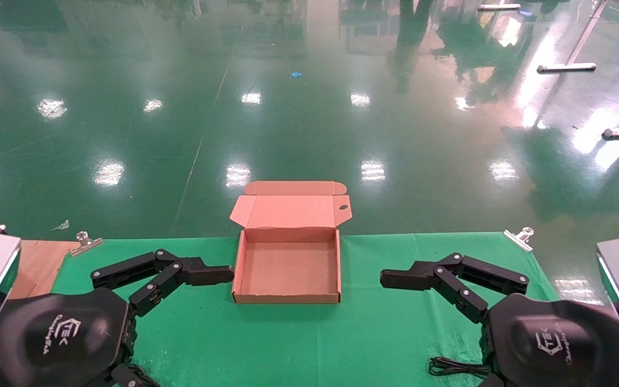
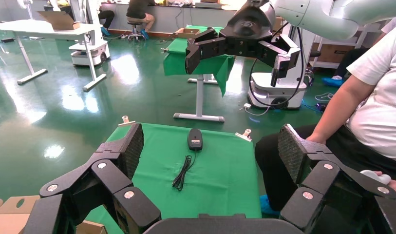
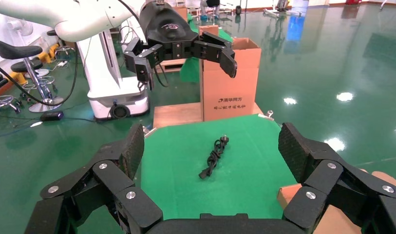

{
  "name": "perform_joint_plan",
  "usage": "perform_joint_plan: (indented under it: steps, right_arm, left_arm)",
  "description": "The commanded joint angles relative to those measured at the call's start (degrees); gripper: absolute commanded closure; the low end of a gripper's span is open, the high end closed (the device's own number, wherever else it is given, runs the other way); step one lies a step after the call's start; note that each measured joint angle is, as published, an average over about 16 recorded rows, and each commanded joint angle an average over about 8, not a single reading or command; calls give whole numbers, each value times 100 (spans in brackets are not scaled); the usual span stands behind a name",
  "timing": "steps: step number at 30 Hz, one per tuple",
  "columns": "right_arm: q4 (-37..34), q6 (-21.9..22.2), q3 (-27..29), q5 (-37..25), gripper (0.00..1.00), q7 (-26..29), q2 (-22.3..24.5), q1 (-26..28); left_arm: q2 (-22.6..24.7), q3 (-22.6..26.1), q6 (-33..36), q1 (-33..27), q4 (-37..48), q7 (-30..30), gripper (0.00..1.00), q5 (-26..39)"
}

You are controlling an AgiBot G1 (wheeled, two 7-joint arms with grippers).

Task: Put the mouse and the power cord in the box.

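The box (image 1: 288, 299) lies open and empty at the table's middle, lid (image 1: 290, 210) folded back. In the head view its left wall faces my left gripper's finger (image 1: 210, 275) and its right wall faces my right gripper's finger (image 1: 403, 279). My left gripper (image 2: 211, 134) is open and empty; past it, on the table's right side, the mouse (image 2: 195, 139) lies label-up beside its bundled cable (image 2: 183, 171). My right gripper (image 3: 211, 131) is open and empty too. Beyond it the power cord (image 3: 214, 157) lies tied in a bundle on the left side. The head view shows only the mouse's cable (image 1: 457, 367) and a bit of the power cord.
A green cloth (image 1: 309, 344) covers the table, held by metal clips (image 1: 519, 237). A tall printed carton (image 3: 230, 80) stands on a wooden board (image 1: 41, 263) off the table's left end. A seated person (image 2: 376, 107) is close to the right end.
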Motion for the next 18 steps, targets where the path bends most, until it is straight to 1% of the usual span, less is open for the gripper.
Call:
perform_joint_plan:
  steps: [1,18]
  right_arm:
    - [0,0,0,0,0,0,0,0]
    - [0,0,0,0,0,0,0,0]
  left_arm:
    - [0,0,0,0,0,0,0,0]
    - [0,0,0,0,0,0,0,0]
